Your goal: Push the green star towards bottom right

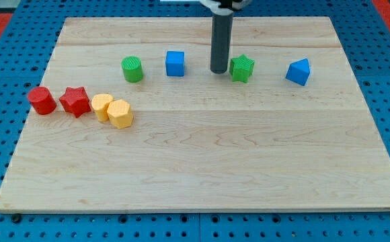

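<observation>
The green star lies on the wooden board near the view's top, right of centre. My tip stands just to the star's left, close to it; I cannot tell whether it touches. The dark rod rises straight up from there to the view's top edge.
A blue cube and a green cylinder lie left of my tip. A blue wedge-like block lies right of the star. At the view's left sit a red cylinder, a red star and two yellow blocks.
</observation>
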Controlling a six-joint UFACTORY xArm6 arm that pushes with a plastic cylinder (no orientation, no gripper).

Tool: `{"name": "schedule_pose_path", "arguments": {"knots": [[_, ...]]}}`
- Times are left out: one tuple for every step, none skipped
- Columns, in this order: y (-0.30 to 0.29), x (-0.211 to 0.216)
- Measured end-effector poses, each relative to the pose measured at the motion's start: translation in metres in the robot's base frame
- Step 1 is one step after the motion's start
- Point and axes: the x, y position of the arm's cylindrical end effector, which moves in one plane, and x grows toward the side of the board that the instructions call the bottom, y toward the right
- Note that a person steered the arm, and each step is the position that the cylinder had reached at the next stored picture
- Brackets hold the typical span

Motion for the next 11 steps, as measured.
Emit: {"name": "schedule_pose_path", "arguments": {"knots": [[0.042, -0.014], [0.104, 0.021], [0.104, 0.093], [0.118, 0.103], [0.109, 0.049], [0.047, 0.05], [0.109, 0.097], [0.136, 0.17], [0.138, 0.163], [0.139, 0.15], [0.093, 0.136]]}}
